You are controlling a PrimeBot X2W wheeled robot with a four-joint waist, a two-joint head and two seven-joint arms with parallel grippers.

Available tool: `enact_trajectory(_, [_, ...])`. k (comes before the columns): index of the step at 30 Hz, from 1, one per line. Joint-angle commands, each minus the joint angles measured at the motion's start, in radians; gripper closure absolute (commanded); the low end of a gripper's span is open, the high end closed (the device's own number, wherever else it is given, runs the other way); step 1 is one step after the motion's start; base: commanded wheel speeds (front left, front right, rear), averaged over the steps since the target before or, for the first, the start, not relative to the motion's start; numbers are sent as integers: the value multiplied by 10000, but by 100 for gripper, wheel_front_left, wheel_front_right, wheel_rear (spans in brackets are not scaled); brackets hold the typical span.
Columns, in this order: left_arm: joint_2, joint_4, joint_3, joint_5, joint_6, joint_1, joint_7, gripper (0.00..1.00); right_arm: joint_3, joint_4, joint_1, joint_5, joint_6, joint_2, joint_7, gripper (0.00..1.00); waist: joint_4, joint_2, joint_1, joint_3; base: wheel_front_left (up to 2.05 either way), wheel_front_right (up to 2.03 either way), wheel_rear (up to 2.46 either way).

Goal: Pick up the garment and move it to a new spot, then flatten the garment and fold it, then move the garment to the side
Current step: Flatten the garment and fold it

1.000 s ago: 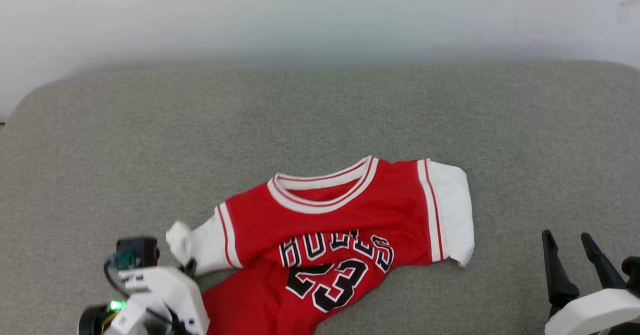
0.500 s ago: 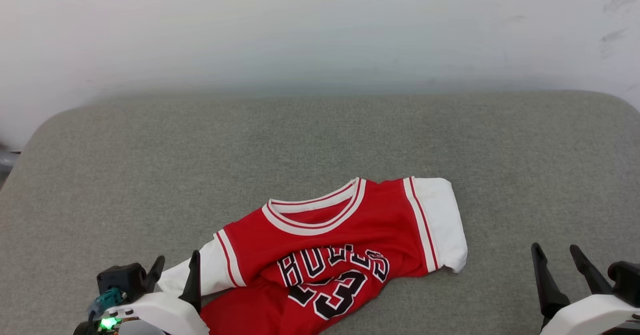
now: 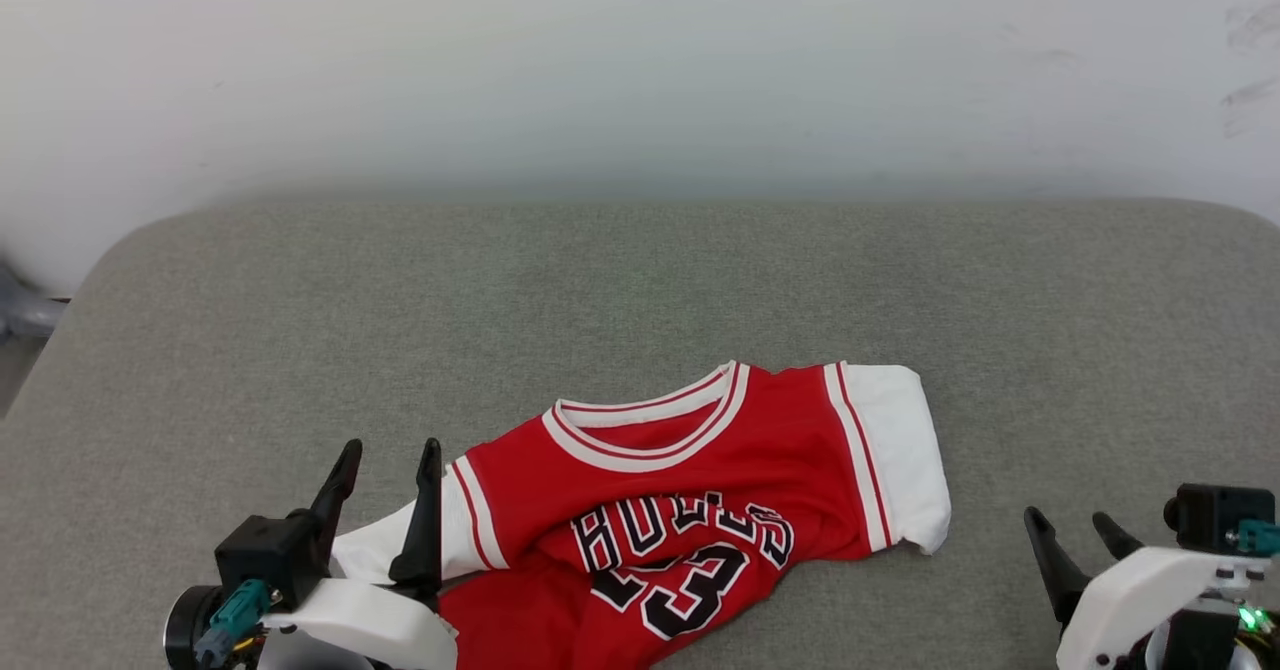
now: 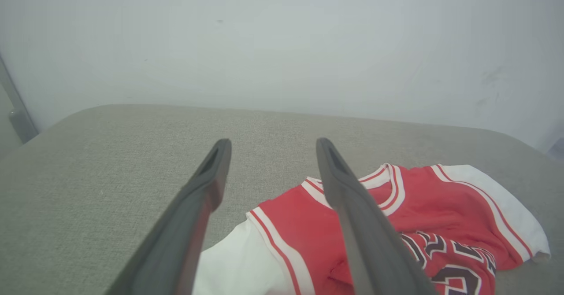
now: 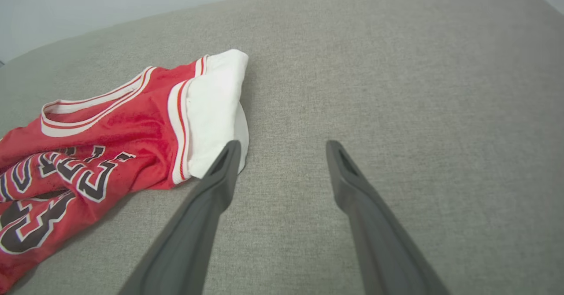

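Two grippers flank one garment (image 3: 680, 470) on a desk (image 3: 640, 280) covered in grey fabric, with a pale wall (image 3: 640, 70) behind it.

At the far left, past the desk's rounded corner, a grey bar (image 3: 20, 310) stands against the wall. Next comes the left gripper (image 3: 391, 450), low at the near edge. Its fingers (image 3: 428, 510) are spread wide and pinch nothing. The garment's white left sleeve (image 3: 380, 545) lies flat on the desk under the gap between them, and whether a finger touches the cloth cannot be told. In the left wrist view the left gripper (image 4: 273, 143) points toward the wall, and one finger crosses in front of the garment (image 4: 299, 224), hiding part of the striped collar and shoulder.

The garment sits near the front middle of the desk, front side up, collar toward the wall. Its red body is bunched – a fold runs under the black lettering, which is creased and partly tucked, and the lower part runs out of the head view's bottom edge. The right sleeve (image 3: 900, 450) lies smooth, its cuff toward the right.

Bare grey fabric separates that sleeve from the right gripper (image 3: 1066, 522), which is near the lower right corner. Its fingers are also fully apart and empty – in the right wrist view the right gripper (image 5: 283, 145) hangs over bare desk, one finger overlapping the sleeve's corner on the garment (image 5: 132, 123).
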Motion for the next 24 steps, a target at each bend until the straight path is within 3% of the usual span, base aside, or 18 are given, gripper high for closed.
enact_trajectory(1, [24,-166,-59,115,47,-112,20,0,81,316,-437,272,-6,-154,305,0,147,-1,0,157,0,0,0])
enact_trajectory(14, [-258,-720,-340,419,-206,-1125,-55,0,1347,3335,-4647,1181,-7,-1614,3102,0,1390,-1,0,1626,0,0,0])
enact_trajectory(24, [-562,-463,-274,437,-454,-1560,-206,0,2615,5666,-6252,1538,-7,-2036,4728,0,1786,-1,0,2289,0,0,0])
